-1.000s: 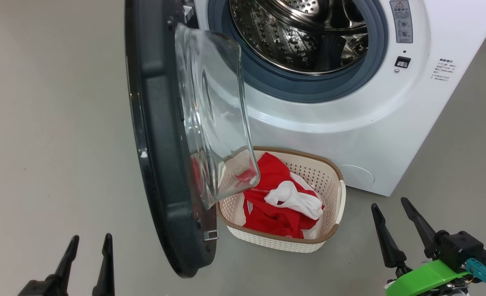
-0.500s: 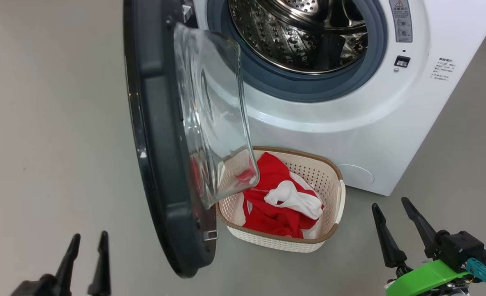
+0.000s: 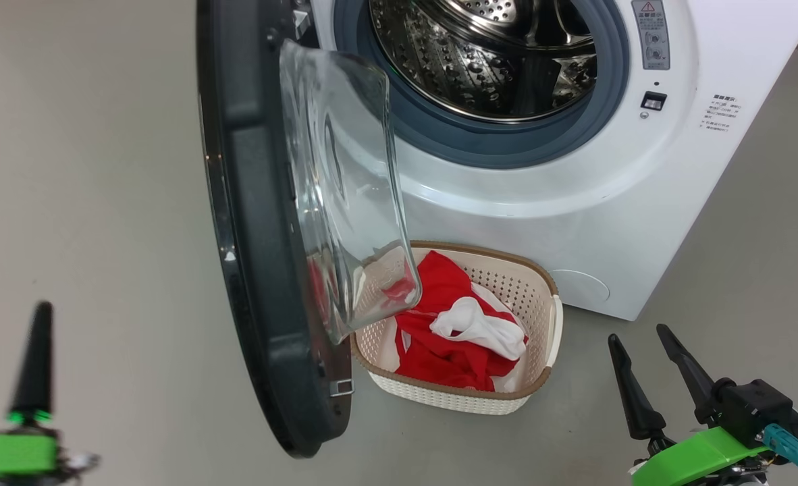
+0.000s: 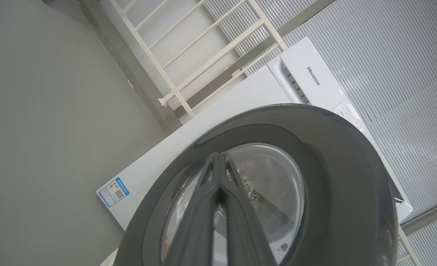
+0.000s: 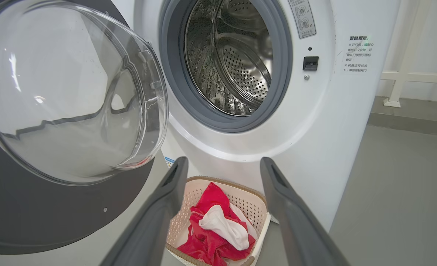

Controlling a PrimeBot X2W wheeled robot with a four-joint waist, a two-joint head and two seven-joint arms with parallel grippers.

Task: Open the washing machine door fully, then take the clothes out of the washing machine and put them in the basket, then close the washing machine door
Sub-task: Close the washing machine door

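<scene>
Red-and-white garments (image 3: 460, 331) lie in the cream perforated basket (image 3: 542, 297) below the empty steel drum (image 3: 480, 61); the black-rimmed glass door (image 3: 257, 270) hangs open. Left pincer (image 3: 39, 312) clenched empty, probably to push it shut; right pincer (image 3: 639, 334) released.

Left claw (image 3: 39, 312) pinched together on nothing; right claw (image 3: 638, 333) spread wide.

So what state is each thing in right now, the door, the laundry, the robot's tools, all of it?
washing machine door, open, swung out wide
washing machine, visible part of the drum bare, no clothes seen
clothes, red and white, piled in the basket
basket, upright on the floor by the machine
left tool, shut, holding nothing
right tool, open, holding nothing
</scene>
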